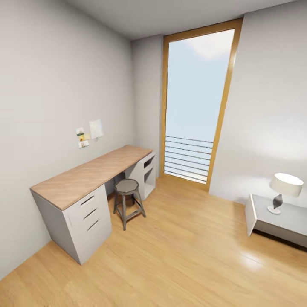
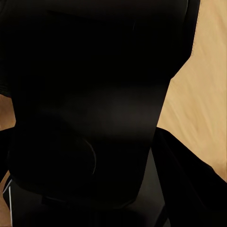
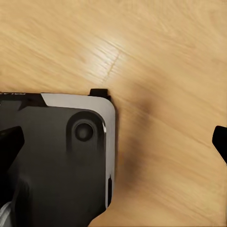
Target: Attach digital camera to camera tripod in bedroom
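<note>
The digital camera and the camera tripod are out of view. In the head view I face a corner of a room with pale grey walls (image 1: pixel 51 94) and a light wood plank floor (image 1: pixel 183 256). In the right wrist view the right gripper (image 3: pixel 114 141) hangs open over the floor beside the robot's black and grey base (image 3: pixel 56 161), with a dark fingertip (image 3: pixel 220 141) at each side and nothing between them. The left wrist view looks at the robot's black body (image 2: pixel 90 104), with a strip of wood floor (image 2: pixel 203 94) beside it; the left fingers are lost in the dark.
A wood-topped desk (image 1: pixel 91 172) with grey drawers (image 1: pixel 87 219) runs along the left wall, a round grey stool (image 1: pixel 127 200) in front of it. A tall wood-framed window (image 1: pixel 194 102) is straight ahead. At the right, a low grey table (image 1: pixel 290 224) carries a white lamp (image 1: pixel 285 189).
</note>
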